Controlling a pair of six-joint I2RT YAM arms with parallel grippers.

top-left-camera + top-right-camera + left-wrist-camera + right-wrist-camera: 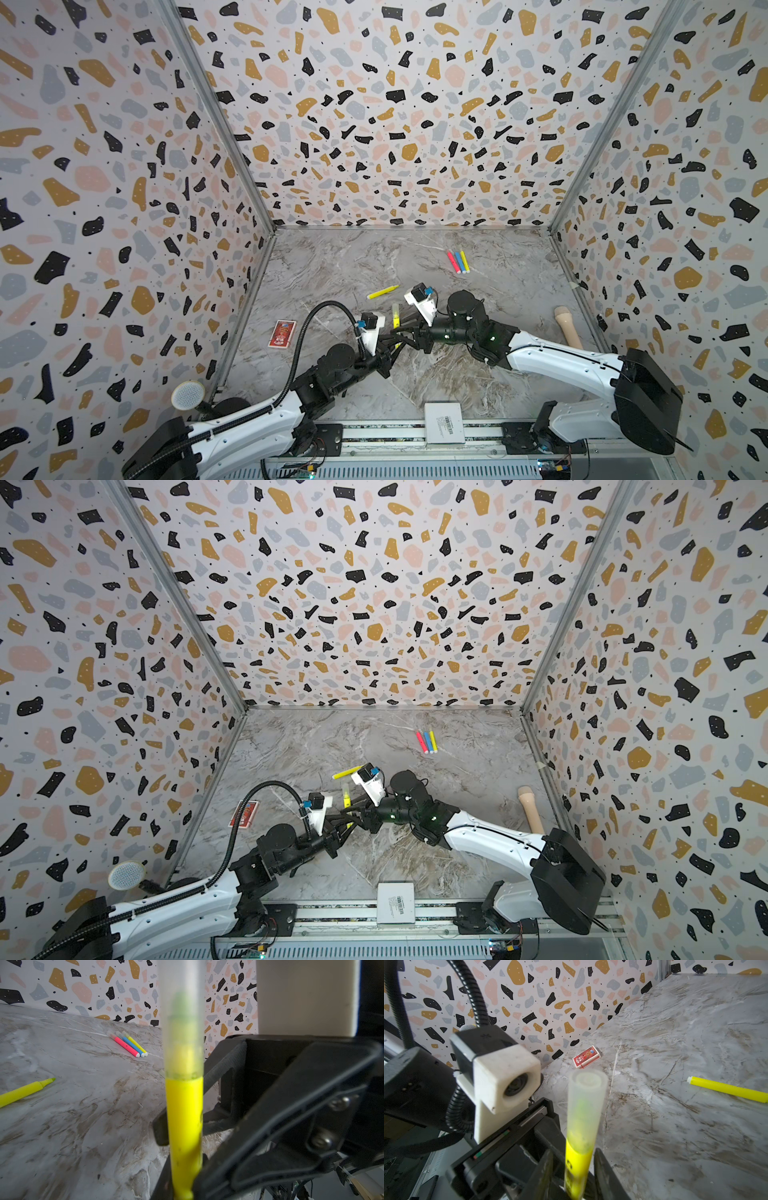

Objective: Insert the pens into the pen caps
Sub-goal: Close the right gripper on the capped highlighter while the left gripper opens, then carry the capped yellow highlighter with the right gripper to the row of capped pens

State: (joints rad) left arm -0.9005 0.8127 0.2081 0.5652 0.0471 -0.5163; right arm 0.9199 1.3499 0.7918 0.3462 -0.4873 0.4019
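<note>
Capped yellow highlighter (184, 1115): my left gripper (392, 345) clamps its base so it stands upright above the surface (62, 1126), near centre. My right gripper (574, 1163), partly open, straddles the barrel, likely to steady it.

**Crowded centre, open lanes behind**

Mid-table is jammed: left gripper (393, 342) and right gripper (402, 333) meet nose to nose around the upright capped highlighter (396, 316). An uncapped yellow highlighter (382, 291) lies just behind them. Three capped pens (458, 261) take back right, a red card box (282, 333) the left edge, and a beige handle (567, 326) the right wall. The marble table (332, 257) lies bare at back left, wide enough for a pass!
</note>
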